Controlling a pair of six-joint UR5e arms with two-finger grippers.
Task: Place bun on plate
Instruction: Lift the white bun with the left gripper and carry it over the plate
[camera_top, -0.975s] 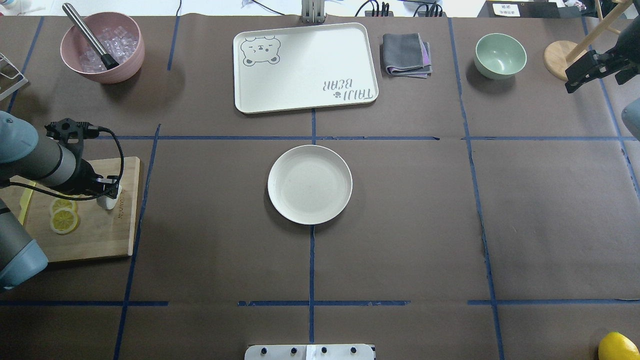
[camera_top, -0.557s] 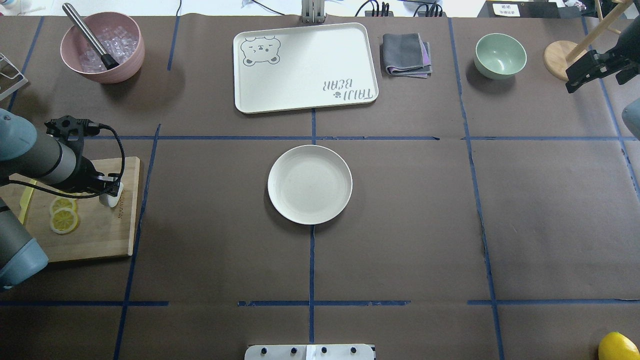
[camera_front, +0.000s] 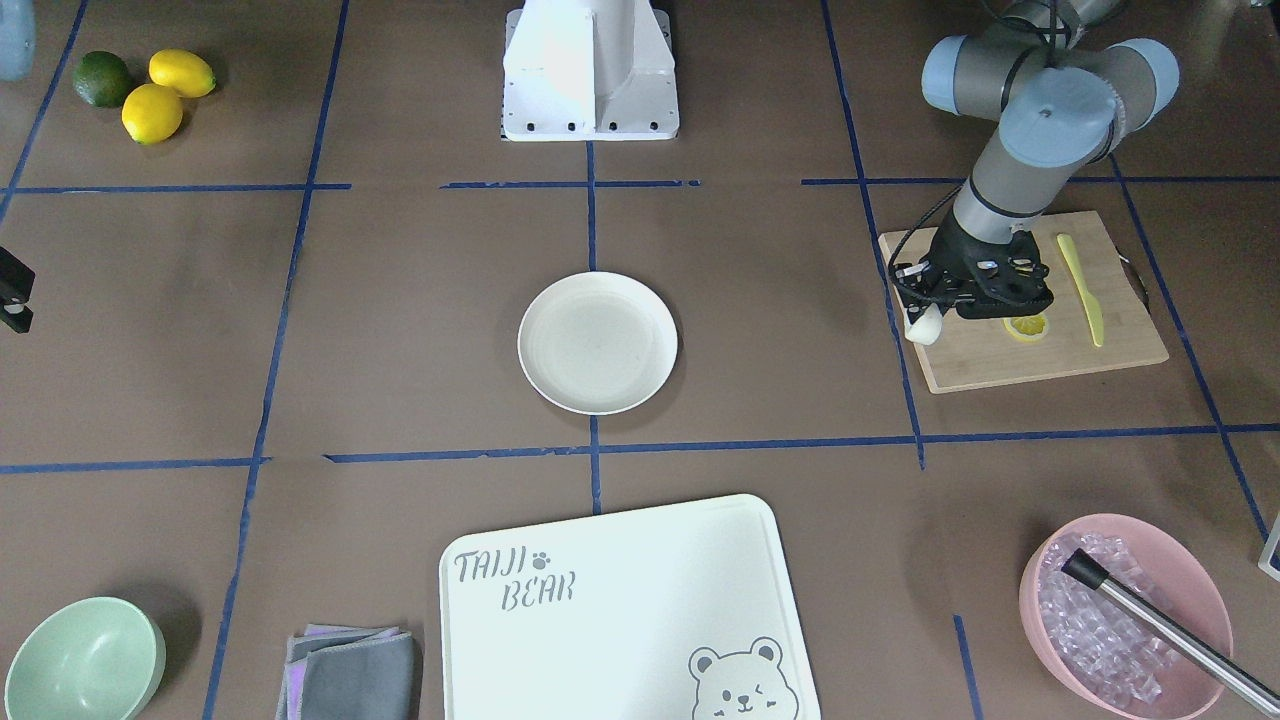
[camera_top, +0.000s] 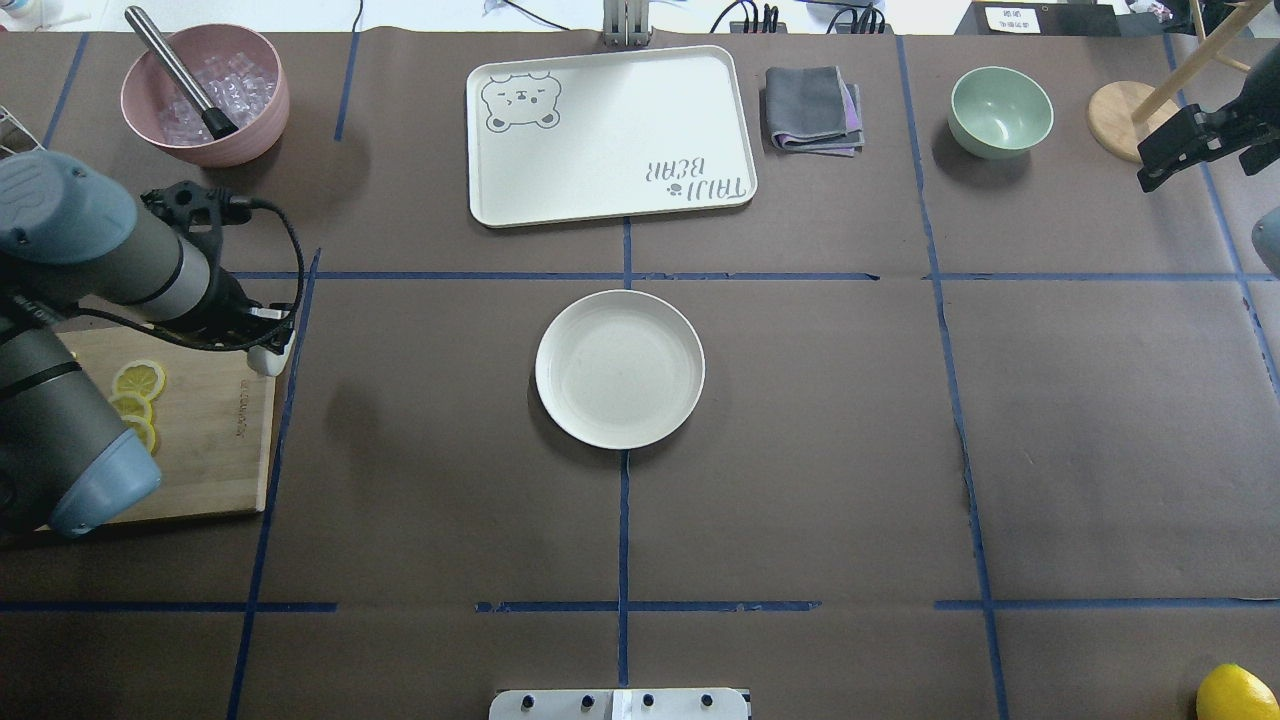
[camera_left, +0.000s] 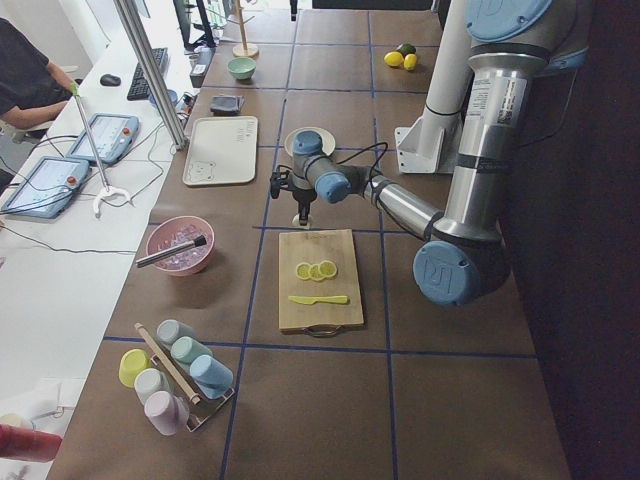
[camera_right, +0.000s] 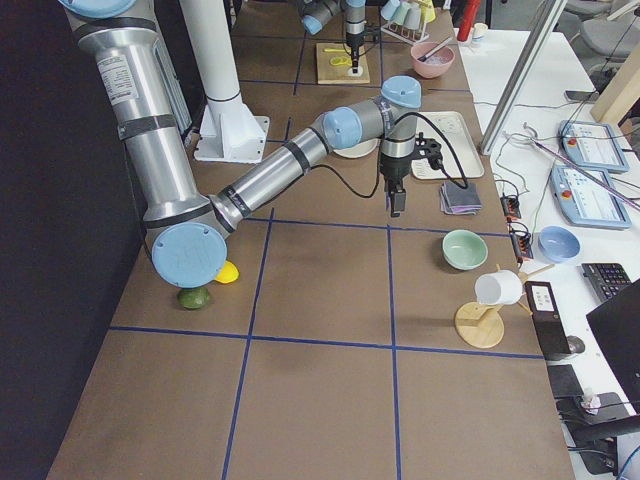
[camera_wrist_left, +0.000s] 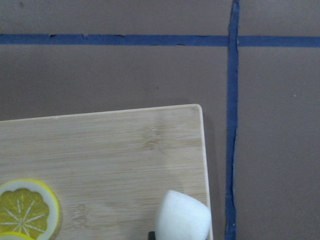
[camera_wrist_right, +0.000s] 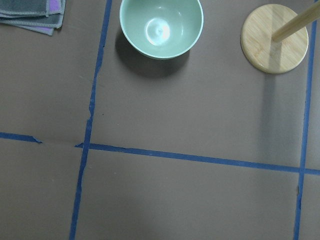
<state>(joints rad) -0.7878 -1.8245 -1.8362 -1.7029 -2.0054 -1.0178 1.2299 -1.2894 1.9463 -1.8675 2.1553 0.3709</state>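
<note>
The bun, a small smooth white lump, hangs between the fingers of my left gripper, which is shut on it. It hovers over the corner of the wooden cutting board nearest the plate. The round cream plate lies bare at the table's centre, well to the right of the bun in the overhead view. My right gripper hangs at the far right, near the wooden stand, apparently open with nothing in it.
Lemon slices and a yellow knife lie on the board. At the back stand a pink bowl of ice, the bear-printed tray, a folded grey cloth, a mint bowl and a wooden stand.
My left gripper has risen off the board with the bun and moved toward the board's far corner nearest the plate. The right gripper has barely shifted.
</note>
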